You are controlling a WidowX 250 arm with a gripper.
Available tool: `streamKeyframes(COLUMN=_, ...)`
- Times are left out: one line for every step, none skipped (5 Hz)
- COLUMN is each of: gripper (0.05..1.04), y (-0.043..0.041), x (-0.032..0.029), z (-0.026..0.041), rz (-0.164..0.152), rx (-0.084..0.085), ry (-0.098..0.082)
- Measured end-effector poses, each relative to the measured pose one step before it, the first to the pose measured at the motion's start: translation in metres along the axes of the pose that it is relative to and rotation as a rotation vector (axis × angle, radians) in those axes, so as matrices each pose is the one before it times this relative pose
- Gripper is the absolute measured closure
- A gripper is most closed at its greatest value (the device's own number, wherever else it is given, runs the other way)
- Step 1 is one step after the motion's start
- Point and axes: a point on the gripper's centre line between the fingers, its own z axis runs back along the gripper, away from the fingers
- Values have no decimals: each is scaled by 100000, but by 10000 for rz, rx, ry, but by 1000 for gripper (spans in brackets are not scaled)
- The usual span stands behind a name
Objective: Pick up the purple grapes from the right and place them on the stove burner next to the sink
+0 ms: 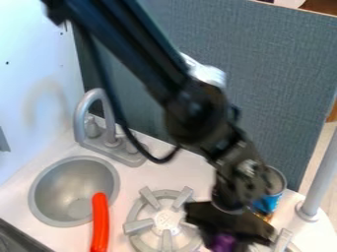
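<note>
A rounded purple object (pixel 224 242), perhaps plastic, probably light, best held mid-body, shows at the black hand (pixel 234 239), whose opening and grip I cannot tell.

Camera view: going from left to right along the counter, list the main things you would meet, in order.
Round grey sink → orange-red thing → toy burner → purple thing at the gripper → can → grey post.
</note>
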Motion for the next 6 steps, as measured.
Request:
streamKeyframes(gripper=544, y=2304, x=808, z=230, rz=678, rx=92, ry=-26)
streamKeyframes(gripper=544, y=2086, x=989, z=283, rz=385, rx=271, ry=-118)
streamKeyframes(gripper=544, y=1826, x=1058, z=-96, rz=550, rx=214, ry=20)
streamKeyframes(gripper=544, y=1754, x=1174, z=-968, rz=413, rx=293, ry=351)
streamKeyframes(gripper=544, y=1238, x=1175, z=-1759, rz=381, rx=129, ry=339)
streamKeyframes(gripper=544, y=-371, x=927, z=-1388, rz=68, rx=-2, ry=200)
